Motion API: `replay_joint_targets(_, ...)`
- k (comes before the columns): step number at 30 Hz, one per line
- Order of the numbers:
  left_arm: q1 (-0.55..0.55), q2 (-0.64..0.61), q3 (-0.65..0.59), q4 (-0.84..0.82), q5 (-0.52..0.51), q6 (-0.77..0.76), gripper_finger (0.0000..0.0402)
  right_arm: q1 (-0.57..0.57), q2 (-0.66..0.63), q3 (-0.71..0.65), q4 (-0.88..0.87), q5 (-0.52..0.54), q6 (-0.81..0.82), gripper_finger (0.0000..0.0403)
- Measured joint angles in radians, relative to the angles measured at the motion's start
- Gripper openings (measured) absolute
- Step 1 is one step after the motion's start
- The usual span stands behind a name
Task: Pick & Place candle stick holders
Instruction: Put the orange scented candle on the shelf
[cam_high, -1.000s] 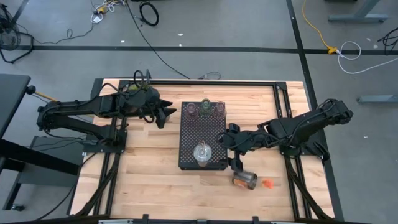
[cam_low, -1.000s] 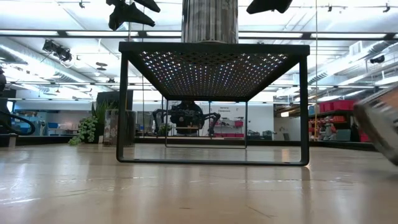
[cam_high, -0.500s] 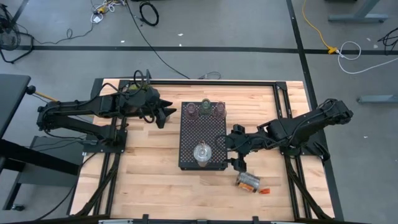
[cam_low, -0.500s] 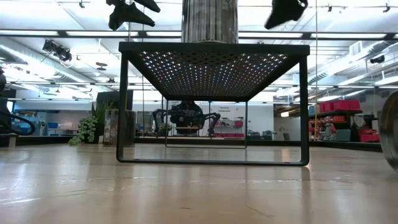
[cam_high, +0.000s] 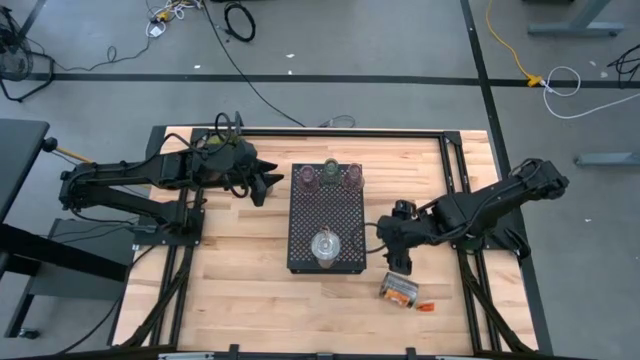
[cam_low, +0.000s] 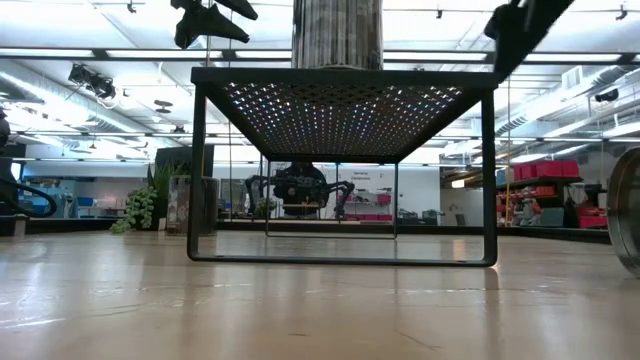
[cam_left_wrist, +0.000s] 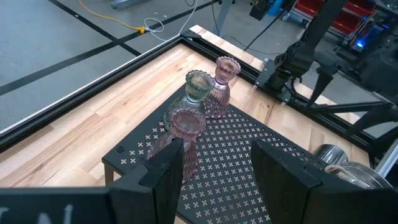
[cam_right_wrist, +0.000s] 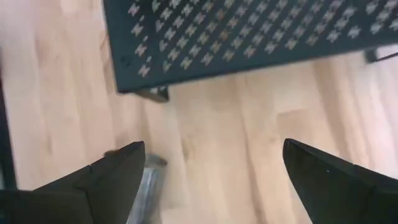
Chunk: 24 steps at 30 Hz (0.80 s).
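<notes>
Silvery ribbed glass: one candle stick holder (cam_high: 398, 288) lies tipped on its side on the pale wood worktop (cam_high: 240, 290), near the front edge and just right of the black perforated tray (cam_high: 325, 215). A small orange object (cam_high: 427, 305) lies just beside it, on its right.

The right gripper (cam_high: 401, 258) hovers just beyond this fallen holder, fingers spread wide and empty. The step in hand is probably picking it up. To do that well, the gripper should come down directly over the holder and close across its ribbed body, because a round glass lying on its side may roll away if nudged from one end. It should lift clear before swinging left, since the raised tray edge stands close by.

A second clear glass holder (cam_high: 325, 246) stands upright on the near part of the tray. At the tray's far edge stand two pinkish holders (cam_left_wrist: 181, 142) and (cam_left_wrist: 219, 96), with a pale green holder (cam_left_wrist: 196, 89) between them, all close together.

The left gripper (cam_high: 270, 181) waits at the far left of the tray, fingers apart, holding nothing.

Open worktop lies left of the tray and along the near side. Black frame rails (cam_high: 455, 170) border the worktop's edges, limiting room on the right.
</notes>
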Motion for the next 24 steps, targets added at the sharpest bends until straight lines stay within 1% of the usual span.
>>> replay_joint_targets(4,0.0,0.0,0.0,0.0,0.0,0.0,0.019,0.037,-0.009,-0.06,0.013,-0.048,0.06,0.0377)
replay_joint_targets(8,0.0,0.0,0.0,0.0,0.0,0.0,0.019,0.085,-0.036,-0.125,0.077,-0.083,0.14,0.0377)
replay_joint_targets(17,0.0,0.0,0.0,0.0,0.0,0.0,0.019,0.214,-0.06,-0.202,0.132,-0.092,0.313,0.0377)
replay_joint_targets(24,0.0,0.0,0.0,0.0,0.0,0.0,0.019,0.299,-0.059,-0.273,0.251,-0.092,0.441,0.0377)
